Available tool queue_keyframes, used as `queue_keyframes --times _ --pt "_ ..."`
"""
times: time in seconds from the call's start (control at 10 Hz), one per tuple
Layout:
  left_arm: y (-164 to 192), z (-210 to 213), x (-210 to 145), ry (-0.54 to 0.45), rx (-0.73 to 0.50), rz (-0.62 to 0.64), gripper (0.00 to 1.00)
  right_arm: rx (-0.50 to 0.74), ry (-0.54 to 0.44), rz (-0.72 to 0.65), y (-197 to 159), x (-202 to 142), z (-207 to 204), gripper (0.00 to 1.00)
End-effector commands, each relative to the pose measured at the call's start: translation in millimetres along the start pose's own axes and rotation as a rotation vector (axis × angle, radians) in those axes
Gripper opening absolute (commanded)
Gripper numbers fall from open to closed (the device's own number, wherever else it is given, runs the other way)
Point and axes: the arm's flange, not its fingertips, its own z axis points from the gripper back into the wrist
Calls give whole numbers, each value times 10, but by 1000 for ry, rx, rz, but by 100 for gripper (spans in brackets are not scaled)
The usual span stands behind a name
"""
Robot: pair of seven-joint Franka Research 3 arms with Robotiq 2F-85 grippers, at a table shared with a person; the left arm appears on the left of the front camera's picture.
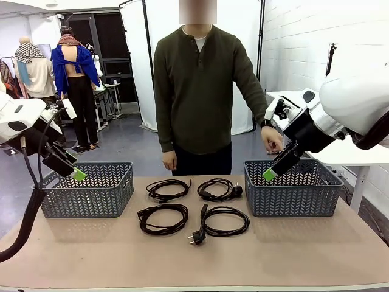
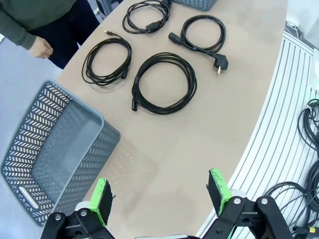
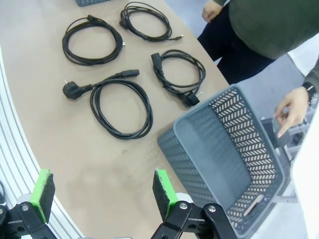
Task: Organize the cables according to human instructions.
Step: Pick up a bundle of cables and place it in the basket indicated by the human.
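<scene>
Four black looped cables lie in two rows at the table's middle: far left [image 1: 167,190], far right [image 1: 219,190], near left [image 1: 163,218] and near right [image 1: 223,220], the last with its plug stretched out. My left gripper [image 1: 76,174] hangs open over the left basket's near edge, and in its wrist view [image 2: 159,195] nothing sits between the green pads. My right gripper [image 1: 269,174] is open above the right basket's left rim, empty as well [image 3: 103,187]. The human [image 1: 197,91] stands at the far side, one hand [image 1: 272,141] lowered behind the right basket.
A grey woven basket [image 1: 88,188] stands at the table's left and a matching one [image 1: 293,187] at the right, both without cables inside. Bare tabletop runs along the near edge. A white table [image 1: 358,155] stands off to the right.
</scene>
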Motion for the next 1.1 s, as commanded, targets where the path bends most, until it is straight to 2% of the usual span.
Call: queue_keyframes --times 0.0,1.0 --pt "8 -36 -18 -21 1 -4 100 15 -17 -1 -12 5 -13 100" --pt "8 -36 -18 -21 1 -4 100 15 -17 -1 -12 5 -13 100"
